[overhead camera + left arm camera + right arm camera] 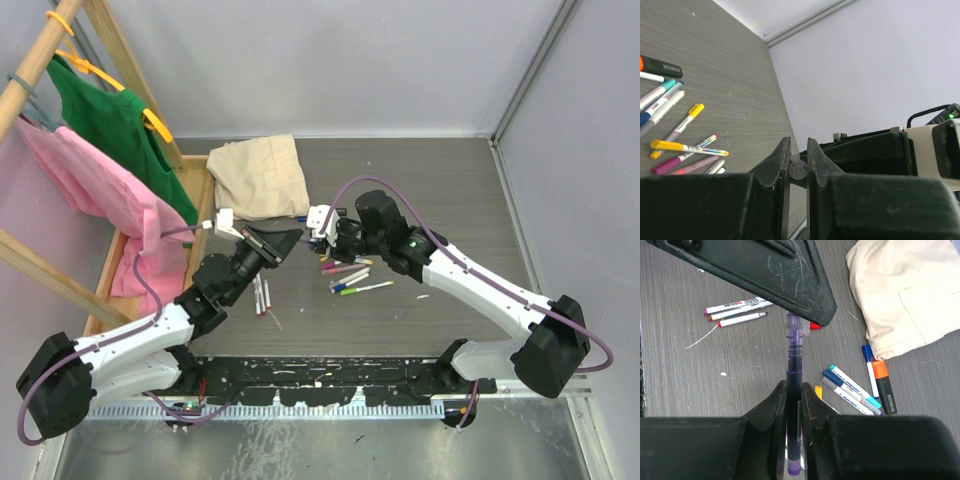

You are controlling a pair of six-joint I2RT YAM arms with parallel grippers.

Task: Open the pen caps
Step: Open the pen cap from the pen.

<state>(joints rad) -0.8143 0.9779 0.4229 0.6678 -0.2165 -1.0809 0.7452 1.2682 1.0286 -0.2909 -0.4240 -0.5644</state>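
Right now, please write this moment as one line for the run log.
right gripper: shut on purple pen | left gripper: shut on its cap | cap: not off yet | other pens: lying on table

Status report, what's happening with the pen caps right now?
Right gripper shut on purple pen. Left gripper shut on its cap, not yet off. Loose pens below, clear.
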